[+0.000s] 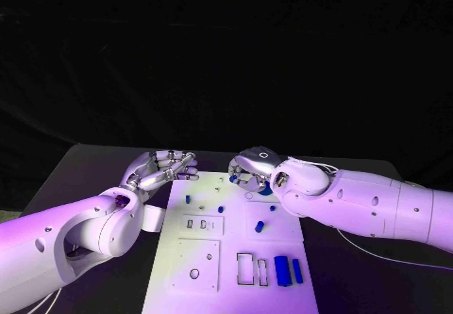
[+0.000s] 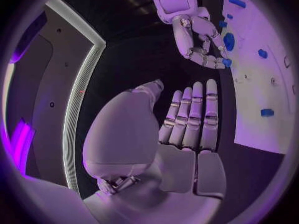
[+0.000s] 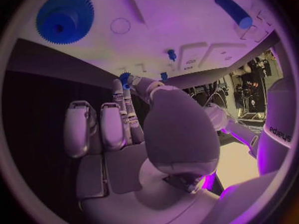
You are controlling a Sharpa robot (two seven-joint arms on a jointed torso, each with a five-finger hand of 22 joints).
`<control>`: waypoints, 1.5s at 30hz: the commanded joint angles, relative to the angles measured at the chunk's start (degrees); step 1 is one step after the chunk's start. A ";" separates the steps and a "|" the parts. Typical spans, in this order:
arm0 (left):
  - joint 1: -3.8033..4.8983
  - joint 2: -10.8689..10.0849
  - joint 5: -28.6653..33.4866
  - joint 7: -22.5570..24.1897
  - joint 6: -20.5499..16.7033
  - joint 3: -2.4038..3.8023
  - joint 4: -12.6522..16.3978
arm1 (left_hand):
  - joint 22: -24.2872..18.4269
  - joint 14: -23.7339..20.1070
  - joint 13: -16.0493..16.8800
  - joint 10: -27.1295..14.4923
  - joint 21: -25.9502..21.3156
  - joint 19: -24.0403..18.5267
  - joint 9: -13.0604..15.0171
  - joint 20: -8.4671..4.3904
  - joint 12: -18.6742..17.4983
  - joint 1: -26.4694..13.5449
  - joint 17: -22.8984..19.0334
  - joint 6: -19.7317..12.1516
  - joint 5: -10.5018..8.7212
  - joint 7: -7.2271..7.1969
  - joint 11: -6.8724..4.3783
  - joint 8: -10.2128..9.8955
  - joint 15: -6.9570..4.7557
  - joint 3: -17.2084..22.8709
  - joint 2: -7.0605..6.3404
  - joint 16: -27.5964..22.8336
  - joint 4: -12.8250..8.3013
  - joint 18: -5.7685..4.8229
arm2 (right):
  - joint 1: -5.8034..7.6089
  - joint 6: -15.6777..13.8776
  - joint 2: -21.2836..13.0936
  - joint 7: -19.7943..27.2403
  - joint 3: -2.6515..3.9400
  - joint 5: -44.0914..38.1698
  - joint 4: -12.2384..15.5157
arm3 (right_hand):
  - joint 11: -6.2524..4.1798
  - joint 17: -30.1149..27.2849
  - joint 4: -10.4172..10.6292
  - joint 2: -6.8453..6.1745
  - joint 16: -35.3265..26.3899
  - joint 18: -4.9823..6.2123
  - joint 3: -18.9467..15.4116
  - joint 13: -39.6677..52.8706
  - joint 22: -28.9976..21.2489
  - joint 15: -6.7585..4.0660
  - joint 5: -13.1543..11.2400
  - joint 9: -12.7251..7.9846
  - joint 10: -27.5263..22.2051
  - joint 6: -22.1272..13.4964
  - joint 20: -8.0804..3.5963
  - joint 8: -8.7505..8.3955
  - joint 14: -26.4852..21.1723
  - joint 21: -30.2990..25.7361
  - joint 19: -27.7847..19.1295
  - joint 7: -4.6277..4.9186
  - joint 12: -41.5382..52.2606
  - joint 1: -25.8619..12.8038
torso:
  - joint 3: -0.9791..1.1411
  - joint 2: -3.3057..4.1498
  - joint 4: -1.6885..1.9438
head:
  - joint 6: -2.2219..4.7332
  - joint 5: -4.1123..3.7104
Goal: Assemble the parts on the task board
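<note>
Near the task board's [image 1: 226,261] front right corner lie two blue bars [image 1: 288,269], long axes running front to back. Mid-board stands a short blue peg [image 1: 258,226]. At the far left edge hovers left hand [image 1: 162,170], fingers straight, close together, holding nothing. At the far edge, right hand [image 1: 253,171] pinches a small blue part [image 3: 126,77] at fingertips; right wrist view adds a blue gear [image 3: 64,17] lying flat.
</note>
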 commanded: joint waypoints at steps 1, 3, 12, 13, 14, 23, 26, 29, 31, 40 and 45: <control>0.08 0.29 0.50 0.20 1.05 0.05 0.12 | 0.01 0.27 -0.05 -0.43 0.25 0.50 0.01 0.03 -0.22 -0.56 0.06 -0.43 -0.13 0.65 0.14 -0.21 0.15 0.02 0.21 0.14 0.08 0.70 | 0.05 -2.45 1.25 -1.71 0.03 -0.69 -1.19 | -0.13 0.20 0.04 0.40 0.31 -0.37 0.34 -0.01 0.19 -0.38 -0.30 0.16 0.27 0.38 -0.10 0.26 2.10 0.48 0.51 -0.18 0.11 -0.05 | -0.03 0.17 0.23 | 0.09 0.01; 0.08 0.36 0.51 0.20 1.10 0.05 0.15 | 0.01 0.27 -0.05 -0.43 0.25 0.50 0.01 0.03 -0.22 -0.56 0.06 -0.43 -0.13 0.65 0.14 -0.21 0.15 0.02 0.21 0.14 0.08 0.70 | 0.04 -2.58 2.10 -1.69 0.03 -0.60 -1.96 | -0.13 0.20 0.04 0.40 0.31 -0.37 0.34 -0.01 0.19 -0.38 -0.30 0.16 0.27 0.38 -0.10 0.26 2.10 0.48 0.51 -0.18 0.11 -0.05 | -0.08 0.19 0.26 | 0.02 0.03; 0.15 0.12 0.52 0.15 1.07 0.06 0.72 | -0.01 0.21 -0.05 -0.46 0.23 0.47 0.02 0.04 -0.28 -0.56 0.08 -0.46 -0.13 0.66 0.16 -0.23 0.17 0.04 0.23 0.11 0.06 0.70 | 0.01 -2.13 4.11 -1.89 0.03 -0.47 -3.71 | -0.08 0.26 0.05 0.30 0.45 -0.39 0.51 -0.06 0.33 -0.35 -0.38 0.30 0.22 0.25 -0.09 0.26 2.11 0.57 0.53 -0.14 0.09 -0.23 | -0.26 0.65 0.69 | 0.20 0.02; 0.16 0.11 0.52 0.14 1.06 0.06 0.75 | -0.01 0.21 -0.05 -0.46 0.23 0.47 0.02 0.04 -0.28 -0.56 0.08 -0.46 -0.13 0.66 0.16 -0.23 0.17 0.04 0.23 0.11 0.06 0.70 | 0.01 -2.03 4.30 -1.89 0.03 -0.47 -3.95 | -0.08 0.26 0.05 0.30 0.45 -0.39 0.51 -0.06 0.33 -0.35 -0.38 0.30 0.22 0.25 -0.09 0.26 2.11 0.57 0.53 -0.14 0.09 -0.23 | -0.28 0.66 0.77 | 0.10 -0.08; 0.17 0.09 0.52 0.14 1.05 0.06 0.78 | -0.01 0.21 -0.05 -0.46 0.23 0.47 0.02 0.04 -0.28 -0.56 0.08 -0.46 -0.13 0.66 0.16 -0.23 0.17 0.04 0.23 0.11 0.06 0.70 | 0.00 -1.90 4.51 -1.89 0.02 -0.46 -4.25 | -0.08 0.26 0.05 0.30 0.45 -0.39 0.51 -0.06 0.33 -0.35 -0.38 0.30 0.22 0.25 -0.09 0.26 2.11 0.57 0.53 -0.14 0.09 -0.23 | -0.32 0.71 0.82 | 0.11 -0.11; 0.32 0.01 0.52 0.12 1.04 0.07 0.98 | -0.01 0.21 -0.05 -0.46 0.23 0.47 0.02 0.04 -0.28 -0.56 0.08 -0.46 -0.13 0.66 0.16 -0.23 0.17 0.04 0.23 0.11 0.06 0.70 | -0.13 -0.09 5.42 -1.80 -0.03 0.00 -5.63 | -0.04 0.22 0.19 0.19 0.53 -0.38 0.63 -0.11 0.35 -0.30 -0.57 0.50 0.22 0.16 -0.05 0.30 2.08 0.59 0.45 -0.11 0.11 -0.62 | -0.48 0.92 0.86 | -0.02 -0.12; 0.39 0.04 0.52 0.12 1.06 0.08 0.98 | -0.01 0.21 -0.05 -0.46 0.23 0.47 0.02 0.04 -0.28 -0.56 0.08 -0.46 -0.13 0.66 0.16 -0.23 0.17 0.04 0.23 0.11 0.06 0.70 | -0.18 0.71 5.67 -1.78 -0.05 0.28 -6.05 | -0.04 0.22 0.23 0.19 0.55 -0.37 0.66 -0.11 0.35 -0.29 -0.61 0.55 0.24 0.14 -0.04 0.31 2.07 0.58 0.43 -0.11 0.12 -0.71 | -0.45 0.93 0.90 | -0.27 -0.04; 0.42 0.04 0.52 0.10 1.05 0.08 0.95 | -0.01 0.21 -0.05 -0.46 0.23 0.47 0.02 0.04 -0.28 -0.56 0.08 -0.46 -0.13 0.66 0.16 -0.23 0.17 0.04 0.23 0.11 0.06 0.70 | -0.23 1.25 5.80 -1.82 -0.08 0.39 -6.27 | -0.04 0.22 0.23 0.19 0.55 -0.37 0.66 -0.11 0.35 -0.29 -0.61 0.55 0.24 0.14 -0.04 0.31 2.07 0.58 0.43 -0.11 0.12 -0.71 | -0.46 0.96 0.88 | -0.35 -0.01; 0.43 0.04 0.52 0.10 1.04 0.08 0.94 | -0.01 0.21 -0.05 -0.46 0.23 0.47 0.02 0.04 -0.28 -0.56 0.08 -0.46 -0.13 0.66 0.16 -0.23 0.17 0.04 0.23 0.11 0.06 0.70 | -0.27 1.59 5.85 -1.87 -0.09 0.44 -6.40 | -0.04 0.20 0.26 0.17 0.56 -0.36 0.68 -0.11 0.32 -0.29 -0.66 0.59 0.26 0.11 -0.03 0.32 2.06 0.56 0.39 -0.11 0.13 -0.80 | -0.47 0.96 0.84 | -0.38 0.05; 0.44 0.07 0.52 0.08 1.06 0.08 0.94 | -0.01 0.21 -0.05 -0.46 0.23 0.47 0.02 0.04 -0.28 -0.56 0.08 -0.46 -0.13 0.66 0.16 -0.23 0.17 0.04 0.23 0.11 0.06 0.70 | -0.41 2.50 6.21 -1.87 -0.14 0.55 -6.89 | 0.00 0.07 0.38 0.05 0.54 -0.34 0.72 -0.16 0.32 -0.26 -0.76 0.71 0.16 -0.07 0.00 0.28 1.99 0.56 0.32 -0.07 0.09 -1.12 | -0.57 0.98 0.93 | -0.49 0.15; 0.45 0.10 0.52 0.07 1.07 0.08 0.91 | -0.01 0.21 -0.05 -0.46 0.23 0.47 0.02 0.04 -0.28 -0.56 0.08 -0.46 -0.13 0.66 0.16 -0.23 0.17 0.04 0.23 0.11 0.06 0.70 | -0.55 2.53 6.72 -1.80 -0.16 0.58 -7.40 | 0.12 -0.13 0.48 -0.18 0.49 -0.29 0.81 -0.27 0.15 -0.18 -0.88 0.85 -0.21 -0.46 0.06 0.14 1.89 0.44 0.12 0.05 -0.01 -1.45 | -0.57 0.99 0.93 | -0.46 0.23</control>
